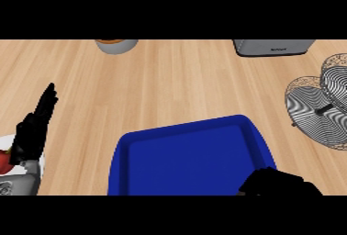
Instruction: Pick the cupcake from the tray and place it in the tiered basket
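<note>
A blue tray point(190, 160) lies on the wooden desk point(169, 82) at 6 o'clock, its floor bare where it shows. The right hand point(278, 182) sits at 5 o'clock, over the tray's near right corner, as a dark bunched shape. I cannot tell whether it is apart or clamped on anything. The cupcake shows nowhere in the head view, and if it is under that hand, the hand hides it.

The wire tiered basket point(318, 110) stands at 3 o'clock, well apart from the tray, its round shelves partly cut by the edge. The left hand point(32, 133) rests at 9 o'clock, fingers straight and pointing up, above a white plate point(5, 142). A grey appliance point(274, 47) sits at 1 o'clock and a grey cup point(116, 45) at 11 o'clock.
</note>
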You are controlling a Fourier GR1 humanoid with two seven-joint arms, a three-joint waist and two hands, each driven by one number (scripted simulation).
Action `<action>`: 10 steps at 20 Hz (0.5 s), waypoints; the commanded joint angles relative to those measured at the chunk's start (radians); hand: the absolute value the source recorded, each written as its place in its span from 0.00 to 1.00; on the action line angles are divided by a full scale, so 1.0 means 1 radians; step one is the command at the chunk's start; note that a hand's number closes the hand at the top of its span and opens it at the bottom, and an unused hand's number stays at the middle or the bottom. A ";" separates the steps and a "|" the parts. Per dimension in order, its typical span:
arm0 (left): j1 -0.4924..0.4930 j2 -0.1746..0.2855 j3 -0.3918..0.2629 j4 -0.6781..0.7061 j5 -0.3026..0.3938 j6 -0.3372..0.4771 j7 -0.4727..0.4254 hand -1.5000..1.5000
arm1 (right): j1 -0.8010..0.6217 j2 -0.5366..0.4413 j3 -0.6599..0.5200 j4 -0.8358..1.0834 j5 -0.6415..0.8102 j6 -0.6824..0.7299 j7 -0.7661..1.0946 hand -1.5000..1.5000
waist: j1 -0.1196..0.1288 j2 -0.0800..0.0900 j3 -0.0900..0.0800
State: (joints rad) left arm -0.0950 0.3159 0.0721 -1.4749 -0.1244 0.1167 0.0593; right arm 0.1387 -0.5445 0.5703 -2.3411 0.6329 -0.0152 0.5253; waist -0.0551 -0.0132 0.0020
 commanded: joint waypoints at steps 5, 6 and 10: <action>-0.022 -0.012 -0.018 -0.011 -0.009 -0.006 0.033 0.50 | 0.032 -0.108 -0.356 -0.270 -0.150 -0.011 0.000 1.00 | 0.015 0.007 -0.002; 0.014 -0.010 -0.019 -0.040 0.002 -0.019 0.007 0.50 | 0.013 -0.135 -0.425 -0.255 -0.176 0.002 -0.014 1.00 | 0.021 0.004 -0.002; -0.038 -0.005 -0.017 -0.017 -0.018 -0.011 0.046 0.50 | -0.026 -0.220 -0.625 -0.184 -0.316 0.107 -0.067 1.00 | 0.021 0.008 -0.002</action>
State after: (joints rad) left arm -0.1097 0.3067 0.0588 -1.4951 -0.1334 0.1093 0.0855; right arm 0.0995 -0.6883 0.1403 -2.3596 0.5706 -0.0082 0.4314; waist -0.0375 -0.0074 0.0003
